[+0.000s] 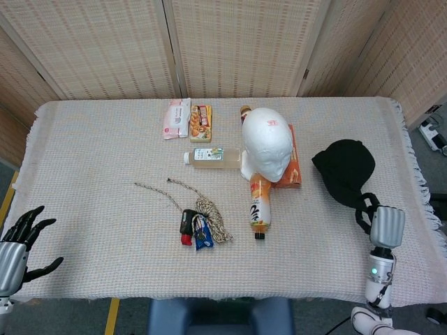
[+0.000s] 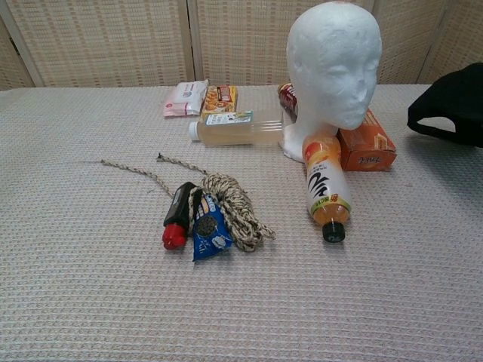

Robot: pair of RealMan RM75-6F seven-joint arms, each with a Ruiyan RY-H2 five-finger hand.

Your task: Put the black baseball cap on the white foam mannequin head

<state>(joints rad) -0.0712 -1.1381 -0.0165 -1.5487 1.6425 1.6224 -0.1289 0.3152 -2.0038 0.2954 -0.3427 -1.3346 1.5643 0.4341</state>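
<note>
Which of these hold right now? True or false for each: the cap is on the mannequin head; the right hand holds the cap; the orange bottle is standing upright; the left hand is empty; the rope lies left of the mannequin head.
1. The black baseball cap is on the white foam mannequin head. False: it is off to the right of the bare head.
2. The right hand grips the cap. True.
3. The orange bottle stands upright. False: it lies on its side.
4. The left hand holds nothing. True.
5. The rope lies left of the mannequin head. True.
</note>
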